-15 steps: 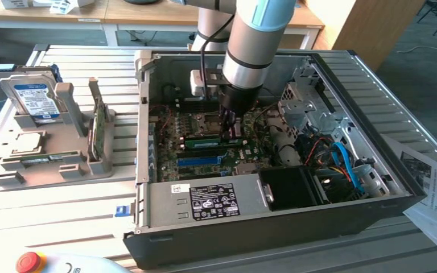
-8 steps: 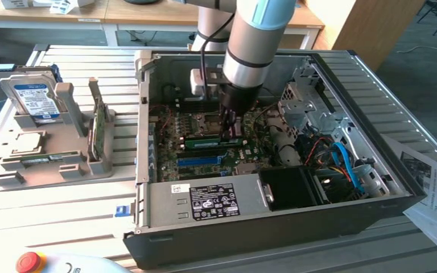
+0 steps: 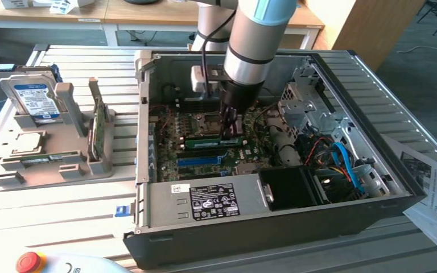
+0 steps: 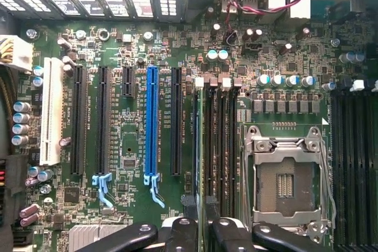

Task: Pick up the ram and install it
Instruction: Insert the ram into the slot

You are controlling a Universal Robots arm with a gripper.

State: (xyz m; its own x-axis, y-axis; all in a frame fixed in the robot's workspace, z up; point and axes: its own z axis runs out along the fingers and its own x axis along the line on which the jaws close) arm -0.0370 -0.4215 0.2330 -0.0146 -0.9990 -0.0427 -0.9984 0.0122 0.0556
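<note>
We see the arm reaching down into the open computer case [image 3: 295,224], with the gripper [image 3: 231,131] low over the motherboard [image 4: 127,57]. Its jaws are closed on the ram [image 3: 211,142], 1 finger on each face of the slim green stick. In the wrist view the ram [image 4: 201,146] appears edge-on as a thin green line running away from the gripper [image 4: 201,219], with the dark fingers [image 4: 184,228] pressed against it on either side.

The ram stands on edge along the bank of memory slots [image 4: 221,146], between the empty CPU socket [image 4: 286,181] and the long expansion slots, 1 of them blue [image 4: 152,122]. It lines up with the slot nearest the expansion slots. We cannot tell whether it is fully seated.

On the exterior view's left, a grey tray [image 3: 66,170] sits on the slatted table, just beside the case. It holds a hard drive [image 3: 30,94] standing upright, a broader green card [image 3: 95,133] on edge, and a 2nd slim stick [image 3: 48,159] standing on edge near its front. The power supply [image 3: 207,202] fills the near corner of the case.
</note>
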